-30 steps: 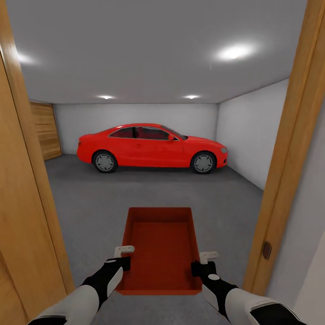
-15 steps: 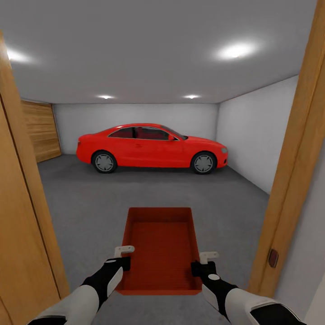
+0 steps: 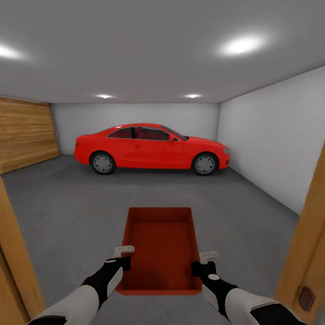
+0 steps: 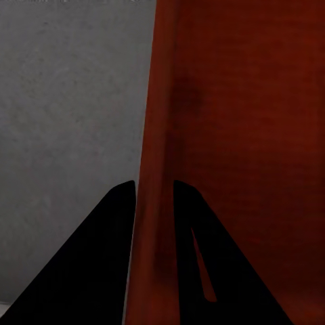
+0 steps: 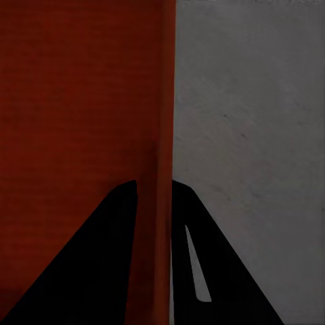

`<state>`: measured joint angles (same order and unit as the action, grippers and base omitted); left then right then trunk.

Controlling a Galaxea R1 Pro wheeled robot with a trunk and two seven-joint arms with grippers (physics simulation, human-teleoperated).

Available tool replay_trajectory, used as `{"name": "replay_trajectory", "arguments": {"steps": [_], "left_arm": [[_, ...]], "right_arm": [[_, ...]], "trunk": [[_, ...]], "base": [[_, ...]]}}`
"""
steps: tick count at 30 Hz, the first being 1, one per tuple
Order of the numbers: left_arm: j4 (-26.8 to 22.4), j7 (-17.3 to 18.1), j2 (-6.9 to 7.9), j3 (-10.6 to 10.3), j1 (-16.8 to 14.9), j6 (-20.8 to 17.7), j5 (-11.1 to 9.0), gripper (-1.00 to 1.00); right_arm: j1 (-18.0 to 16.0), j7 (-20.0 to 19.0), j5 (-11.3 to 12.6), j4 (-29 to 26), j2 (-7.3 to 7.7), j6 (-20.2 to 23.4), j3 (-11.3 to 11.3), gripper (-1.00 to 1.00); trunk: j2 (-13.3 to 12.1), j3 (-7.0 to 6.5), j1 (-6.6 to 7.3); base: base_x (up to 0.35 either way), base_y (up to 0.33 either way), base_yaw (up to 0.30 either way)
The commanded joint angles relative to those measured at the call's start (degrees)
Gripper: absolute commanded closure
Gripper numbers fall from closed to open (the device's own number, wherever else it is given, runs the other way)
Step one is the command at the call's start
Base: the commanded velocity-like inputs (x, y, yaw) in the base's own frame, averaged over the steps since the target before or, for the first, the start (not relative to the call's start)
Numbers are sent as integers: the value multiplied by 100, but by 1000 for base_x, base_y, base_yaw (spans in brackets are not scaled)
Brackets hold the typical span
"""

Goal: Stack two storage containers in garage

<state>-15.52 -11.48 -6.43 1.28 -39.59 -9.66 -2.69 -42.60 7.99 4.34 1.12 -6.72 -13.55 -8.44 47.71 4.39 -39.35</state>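
An orange-red storage container hangs in front of me above the garage's dark grey floor. My left gripper is shut on its left wall and my right gripper is shut on its right wall. In the left wrist view the container wall runs between the two dark fingers. The right wrist view shows the other wall pinched between its fingers, with grey floor beyond. The container is empty and held level.
A red car is parked across the far end of the garage. A wooden door covers the left wall and a white wall runs along the right. Wooden door-frame posts stand close at both sides.
The view has moved forward through the doorway: the wooden frame posts have slid outward and more garage floor and walls show. Both grippers keep the same hold on the container.
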Motion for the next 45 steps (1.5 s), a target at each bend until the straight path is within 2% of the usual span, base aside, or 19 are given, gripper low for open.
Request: {"name": "replay_trajectory", "arguments": {"steps": [1,8,45], "left_arm": [[-30,-399,56,144,-5,536,111,100],[-30,-399,54,144,-5,536,111,100],[-30,-399,62,146,-5,536,111,100]], "right_arm": [[-3,-35,-56,11,-4,-7,185,100],[-3,-35,-56,11,-2,-7,185,100],[-3,-35,-56,11,-3,-4,185,100]], "trunk": [[8,10,-5],[8,10,-5],[8,10,-5]], "base": [[321,0,70],[321,0,99],[321,0,1]]}}
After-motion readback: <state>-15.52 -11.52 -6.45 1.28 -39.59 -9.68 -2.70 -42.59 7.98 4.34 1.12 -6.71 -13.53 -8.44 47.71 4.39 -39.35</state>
